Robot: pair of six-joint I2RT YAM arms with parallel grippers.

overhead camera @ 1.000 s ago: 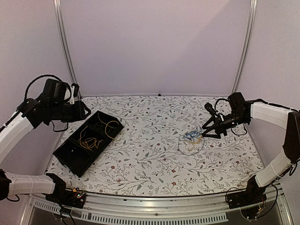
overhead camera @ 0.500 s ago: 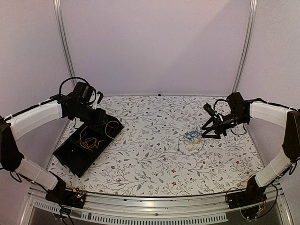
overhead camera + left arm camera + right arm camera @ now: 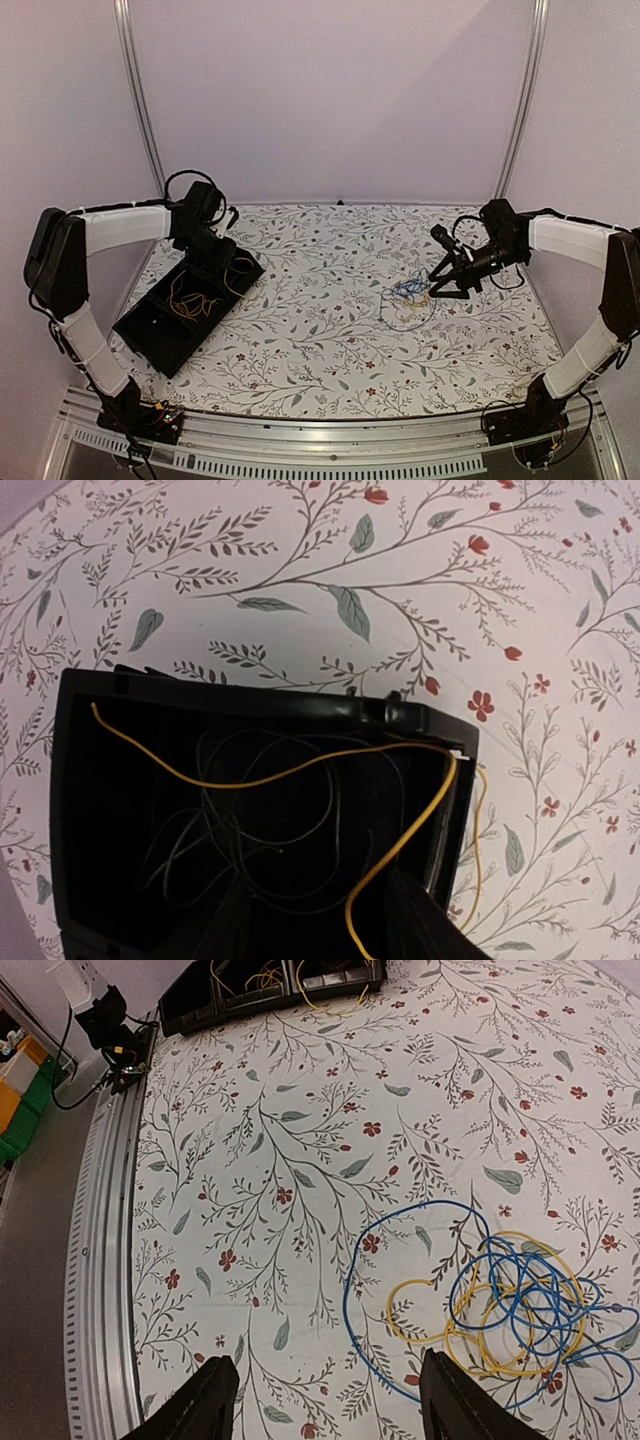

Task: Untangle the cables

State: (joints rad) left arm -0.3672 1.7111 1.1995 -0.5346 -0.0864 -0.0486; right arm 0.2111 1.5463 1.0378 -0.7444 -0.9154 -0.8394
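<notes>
Tray (image 3: 150, 340), black and divided, sits on the desk (image 3: 320, 350), at left. Its end compartment holds a yellow cable (image 3: 300, 770) and thin dark wires (image 3: 215, 825); the yellow one trails over the wall. The left pincer (image 3: 325, 915) hangs above, jaws apart, empty. A blue-and-yellow tangle (image 3: 515, 1305) lies before the wide, empty right pincer (image 3: 322, 1370).

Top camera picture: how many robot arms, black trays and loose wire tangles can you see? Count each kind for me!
White-and-black robot arms (left arm, right arm): 2
Black plastic divided tray, with some thin wires inside: 1
Loose tangle of thin blue, yellow and dark wires: 1
Total: 4
</notes>
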